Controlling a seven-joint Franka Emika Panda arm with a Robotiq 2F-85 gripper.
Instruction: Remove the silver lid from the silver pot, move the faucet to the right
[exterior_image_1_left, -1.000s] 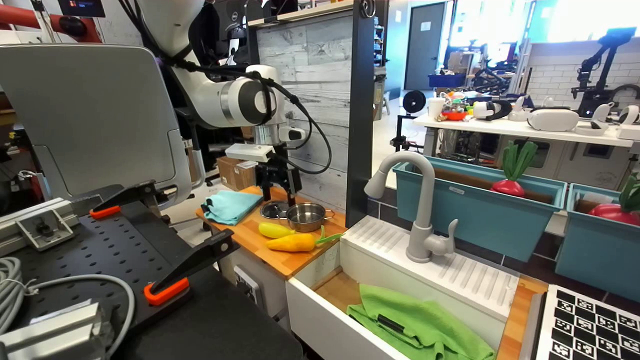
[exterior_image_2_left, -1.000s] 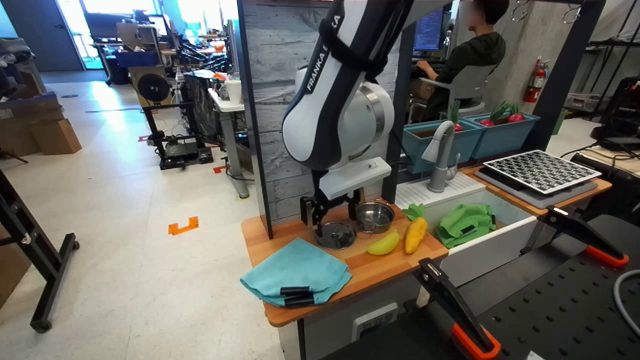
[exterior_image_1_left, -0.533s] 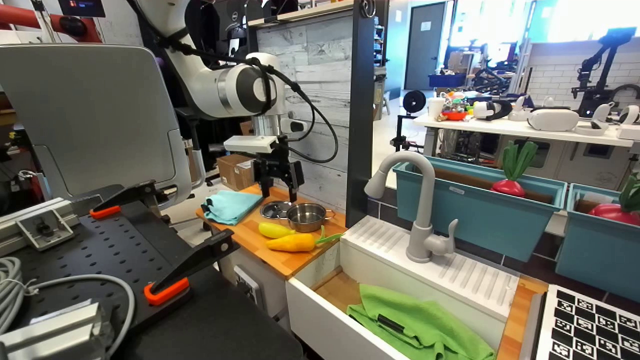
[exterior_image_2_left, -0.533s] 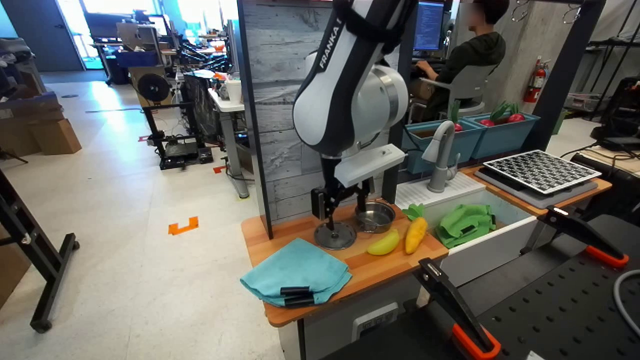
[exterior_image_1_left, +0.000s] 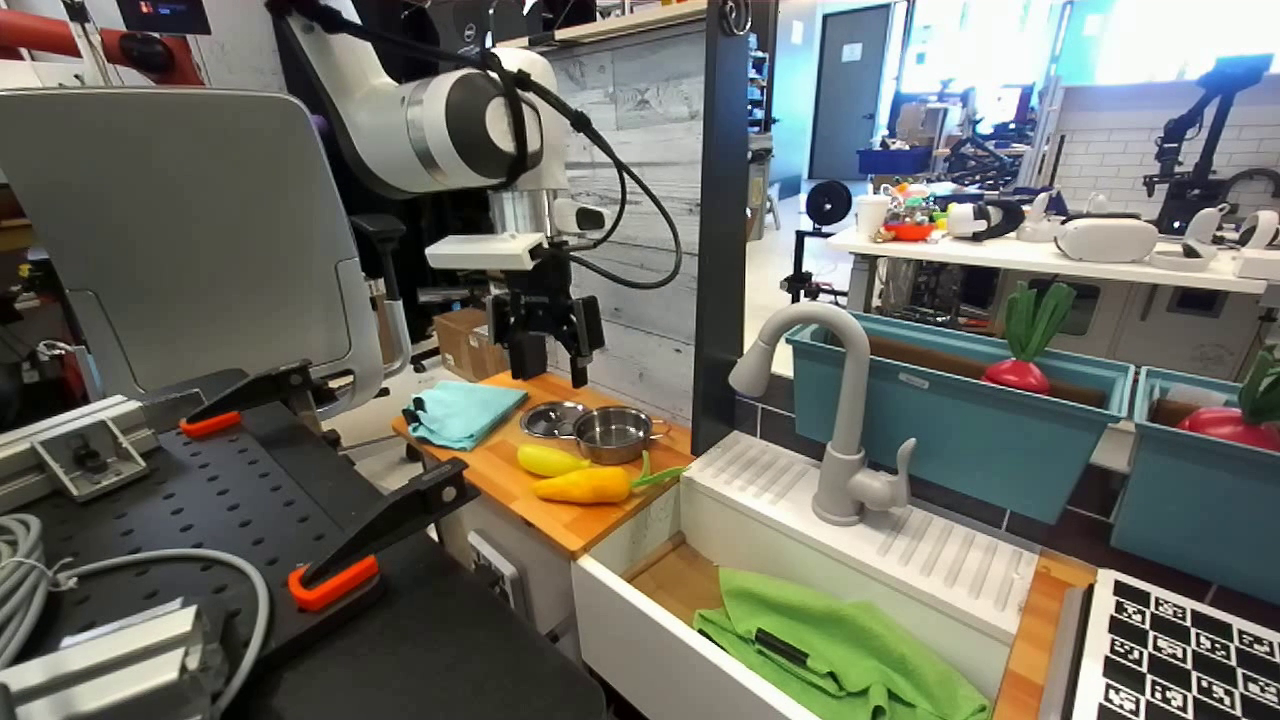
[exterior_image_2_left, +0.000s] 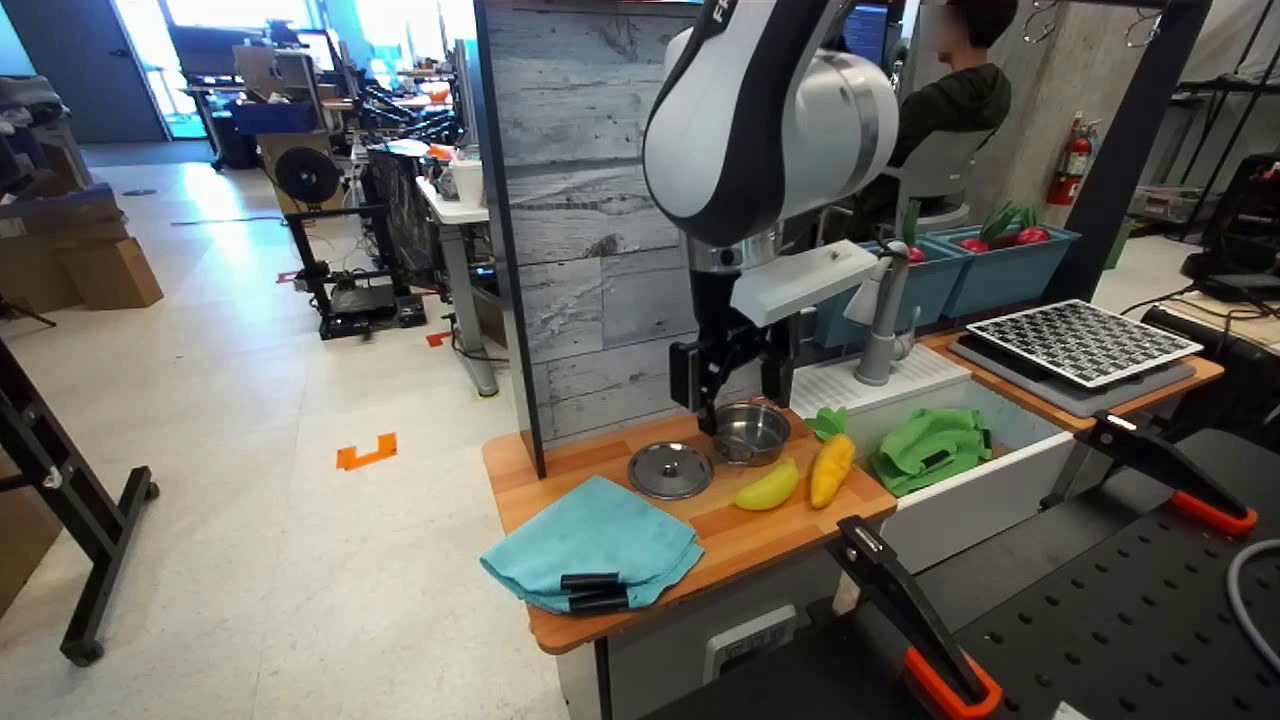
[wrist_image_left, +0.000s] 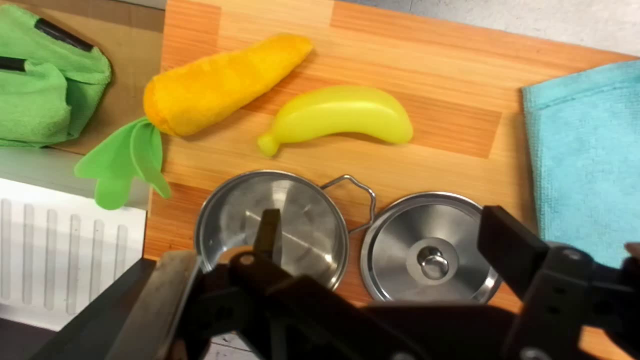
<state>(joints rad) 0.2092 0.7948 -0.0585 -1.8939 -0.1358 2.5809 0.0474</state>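
Note:
The silver lid (exterior_image_1_left: 552, 420) lies flat, knob up, on the wooden counter; it also shows in an exterior view (exterior_image_2_left: 670, 471) and in the wrist view (wrist_image_left: 400, 250). The uncovered silver pot (exterior_image_1_left: 614, 440) stands right beside it, also seen in an exterior view (exterior_image_2_left: 750, 440) and the wrist view (wrist_image_left: 300, 200). Its wire handle points at the lid's edge. My gripper (exterior_image_1_left: 553, 372) is open and empty above the lid and pot; its fingers show spread wide in the wrist view (wrist_image_left: 382, 225). The grey faucet (exterior_image_1_left: 850, 420) stands upright behind the sink, also in an exterior view (exterior_image_2_left: 880, 320).
A yellow banana (wrist_image_left: 340, 115) and an orange carrot (wrist_image_left: 225, 85) lie near the pot. A folded blue cloth (exterior_image_2_left: 600, 540) lies at the counter's end. A grey wood-pattern wall (exterior_image_2_left: 590, 200) stands behind. The sink (exterior_image_1_left: 690, 640) holds a green cloth (exterior_image_1_left: 840, 640). Blue planters (exterior_image_1_left: 960, 410) stand behind the faucet.
My open gripper has risen away from the lid and shifted toward the pot and faucet side. The lid, pot and faucet have not moved.

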